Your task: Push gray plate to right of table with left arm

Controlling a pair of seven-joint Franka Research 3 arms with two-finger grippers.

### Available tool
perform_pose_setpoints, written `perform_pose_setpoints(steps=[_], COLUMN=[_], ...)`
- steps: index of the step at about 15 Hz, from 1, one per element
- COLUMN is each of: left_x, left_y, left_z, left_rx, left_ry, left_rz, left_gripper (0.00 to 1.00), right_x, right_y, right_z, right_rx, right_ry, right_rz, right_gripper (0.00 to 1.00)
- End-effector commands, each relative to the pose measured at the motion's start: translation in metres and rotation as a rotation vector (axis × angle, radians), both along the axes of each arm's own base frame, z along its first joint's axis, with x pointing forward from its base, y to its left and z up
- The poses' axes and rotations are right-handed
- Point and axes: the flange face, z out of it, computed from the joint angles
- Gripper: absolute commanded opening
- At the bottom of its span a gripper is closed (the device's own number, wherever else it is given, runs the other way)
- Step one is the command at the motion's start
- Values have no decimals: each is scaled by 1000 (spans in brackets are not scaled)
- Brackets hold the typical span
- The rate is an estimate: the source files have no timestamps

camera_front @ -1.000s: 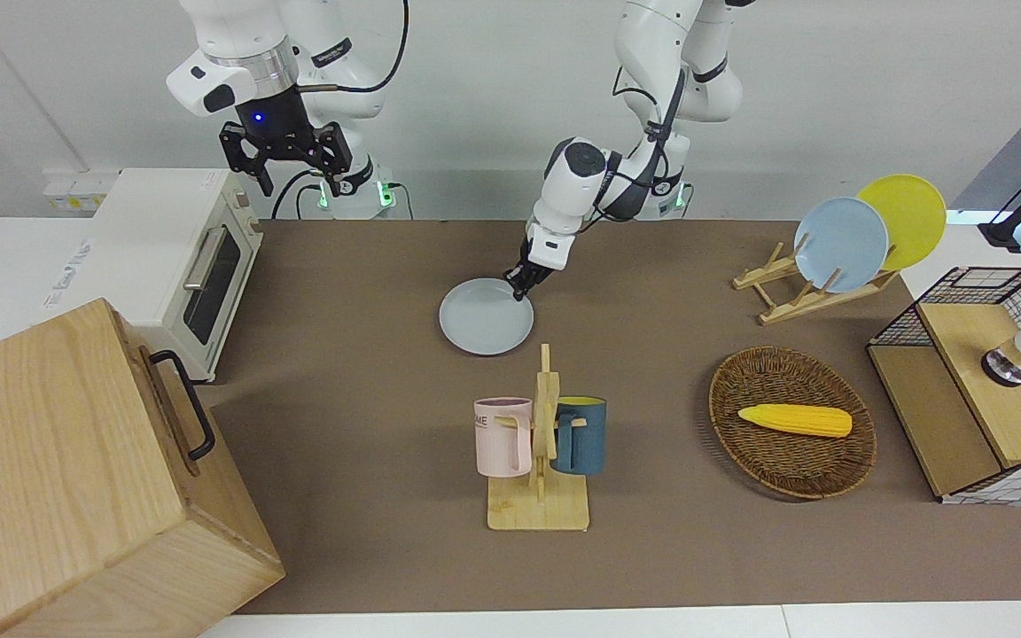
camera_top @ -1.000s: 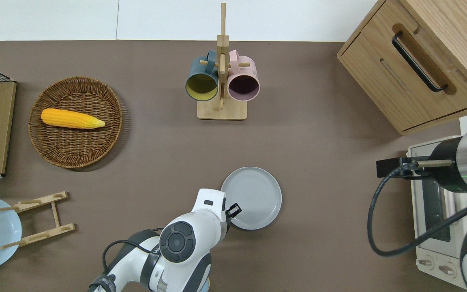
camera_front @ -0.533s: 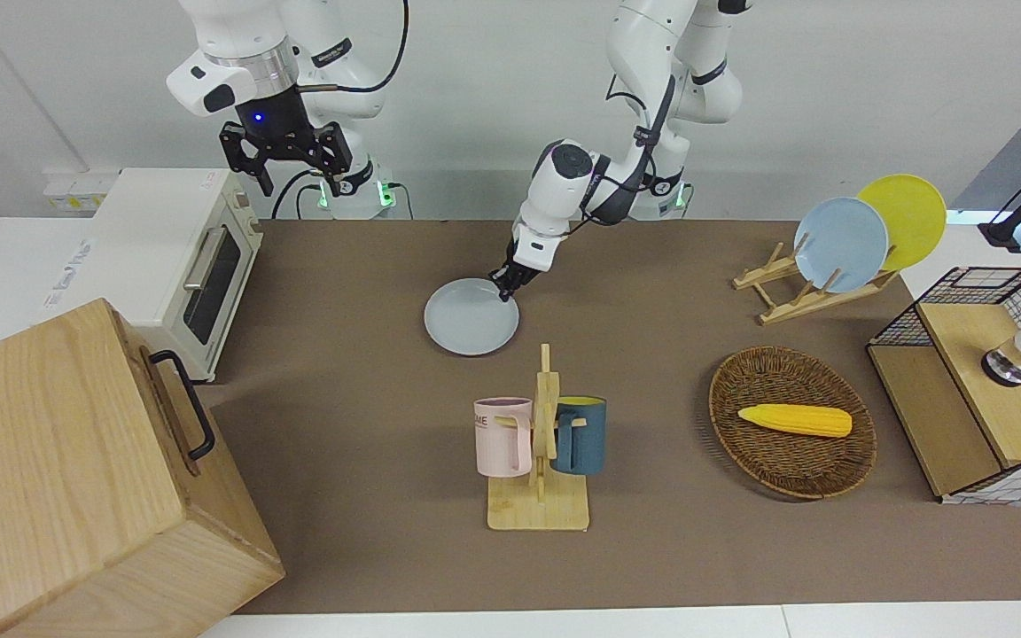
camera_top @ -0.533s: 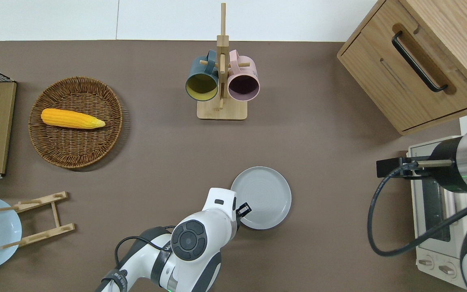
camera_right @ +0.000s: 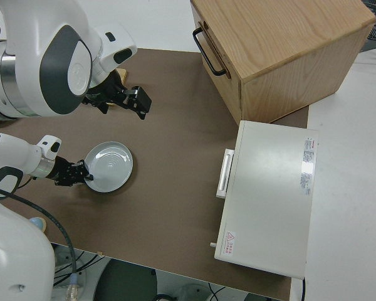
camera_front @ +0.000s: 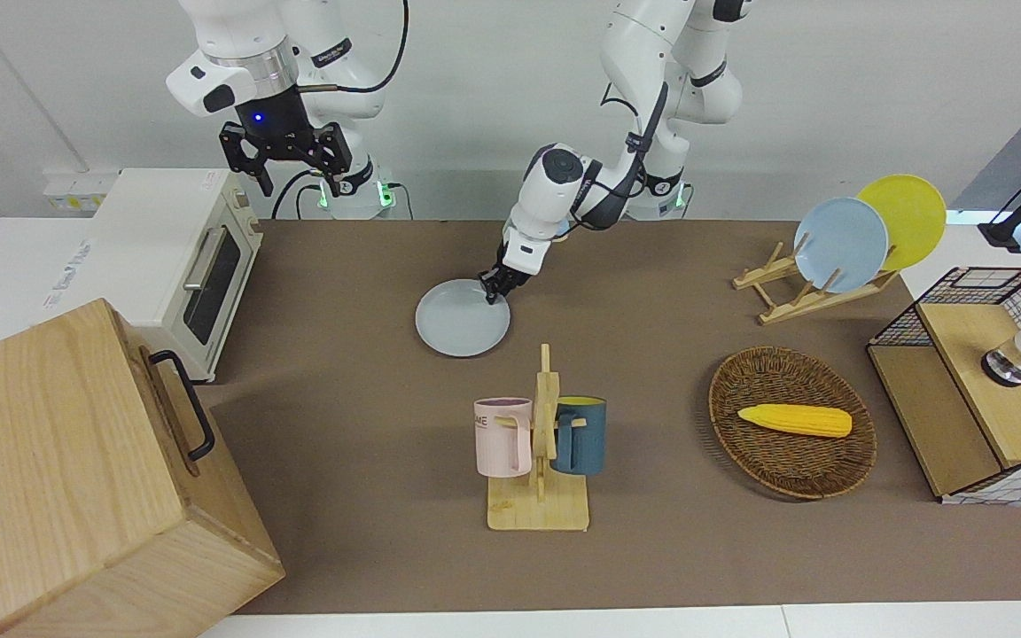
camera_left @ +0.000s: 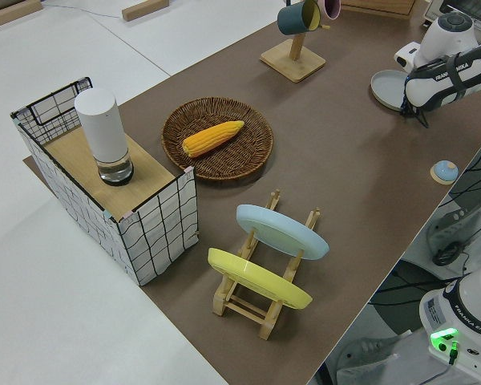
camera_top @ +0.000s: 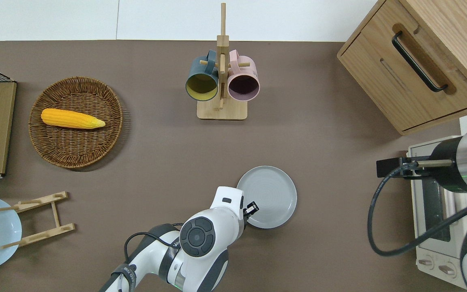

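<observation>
The gray plate [camera_front: 462, 321] [camera_top: 270, 194] [camera_right: 113, 164] [camera_left: 387, 83] lies flat on the brown table [camera_front: 652, 549] [camera_top: 318, 142], nearer to the robots than the mug rack. My left gripper [camera_front: 494, 291] [camera_top: 252, 209] [camera_right: 80, 175] is down at table height, slightly open, with its tips against the plate's rim on the side toward the left arm's end of the table. Nothing is held between its fingers. My right gripper [camera_front: 287, 167] is open and parked.
A wooden rack with a pink and a blue mug [camera_front: 539, 443] [camera_top: 222, 81] stands farther from the robots than the plate. A white toaster oven [camera_front: 175, 252] and a wooden cabinet [camera_front: 58, 478] fill the right arm's end. A corn basket [camera_front: 723, 390] and a plate rack [camera_front: 816, 292] are at the left arm's end.
The left gripper has slid toward the right arm's end of the table, pushing the gray plate that way by about a third of its width. The right arm has not moved.
</observation>
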Motion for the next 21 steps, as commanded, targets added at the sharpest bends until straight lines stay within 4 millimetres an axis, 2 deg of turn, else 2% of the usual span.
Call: perform_pose_setpoints(steps=[1, 3, 5, 8, 12, 13, 16, 18, 21], left_x=[-3, -2, 4, 3, 11, 19, 59, 92, 120], left_y=[-6, -8, -11, -10, 6, 16, 57, 96, 152], left_z=[-27, -22, -8, 5, 29, 39, 74, 97, 115], left_rx=[-3, -19, -32, -29, -8, 3, 46, 48, 40], left_ry=[49, 53, 48, 53, 76, 92, 171, 204, 225], left_rz=[26, 48, 66, 66, 71, 79, 51, -9, -99], left_gripper=[819, 963, 970, 979, 981, 983, 985, 987, 989], right_x=[-8, -8, -8, -8, -8, -8, -8, -8, -8], right_y=[0, 0, 0, 0, 0, 0, 0, 0, 0], right_z=[0, 0, 0, 0, 0, 0, 0, 0, 0], right_rx=[9, 9, 9, 9, 9, 9, 9, 9, 9], right_ry=[3, 3, 5, 3, 3, 3, 3, 3, 3], right_rz=[-21, -21, -22, -21, -21, -21, -21, -21, -21], right_gripper=[996, 994, 996, 996, 996, 996, 996, 996, 996])
